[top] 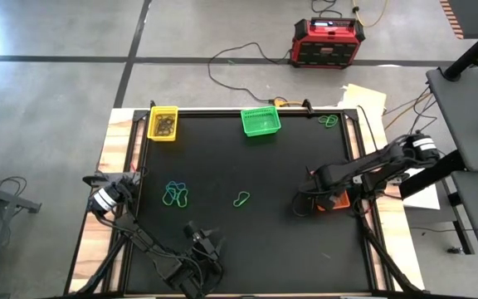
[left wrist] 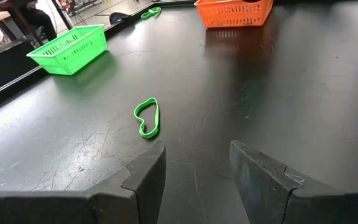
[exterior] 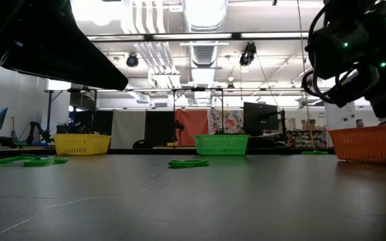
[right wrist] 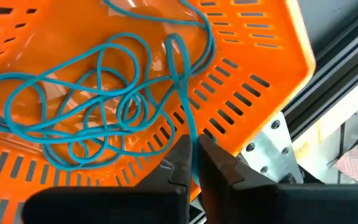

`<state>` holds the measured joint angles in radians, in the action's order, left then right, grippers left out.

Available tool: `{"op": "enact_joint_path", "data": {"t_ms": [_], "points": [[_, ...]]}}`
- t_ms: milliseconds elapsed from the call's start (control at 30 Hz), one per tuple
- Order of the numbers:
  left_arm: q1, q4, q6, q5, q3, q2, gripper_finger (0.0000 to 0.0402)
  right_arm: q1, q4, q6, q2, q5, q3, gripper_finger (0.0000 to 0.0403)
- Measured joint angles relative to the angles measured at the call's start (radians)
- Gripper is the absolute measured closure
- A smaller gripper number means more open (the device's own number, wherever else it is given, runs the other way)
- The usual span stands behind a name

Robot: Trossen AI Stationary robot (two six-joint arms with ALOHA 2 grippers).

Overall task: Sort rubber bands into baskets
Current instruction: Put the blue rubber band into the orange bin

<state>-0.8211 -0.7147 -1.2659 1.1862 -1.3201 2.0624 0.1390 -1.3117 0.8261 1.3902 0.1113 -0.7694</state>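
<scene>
Teal rubber band [right wrist: 185,81] pinched in the right hand [right wrist: 194,163] over the orange basket [right wrist: 253,93], already holding several; left hand [left wrist: 197,171] released above the table [top: 264,241], green bands [top: 176,195] still loose.

You are in a big open lab or workshop: a grey concrete floor [top: 56,91] with dark tape lines, ceiling ducts [exterior: 203,17] and strip lights, monitors [exterior: 260,115] on far benches, another robot arm [exterior: 35,128] at the wall, cables [top: 239,56] across the floor.
</scene>
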Motion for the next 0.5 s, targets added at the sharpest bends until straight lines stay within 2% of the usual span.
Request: {"op": "enact_joint_path", "data": {"t_ms": [200,500], "points": [[0.0,0.0,0.0,0.0,0.0,0.0,0.0237,0.0,-0.029,0.0,-0.038,0.021,-0.062,0.0393],[0.0,0.0,0.0,0.0,0.0,0.0,0.0237,0.0,-0.097,-0.031,-0.076,0.02,-0.261,0.0394]]}}
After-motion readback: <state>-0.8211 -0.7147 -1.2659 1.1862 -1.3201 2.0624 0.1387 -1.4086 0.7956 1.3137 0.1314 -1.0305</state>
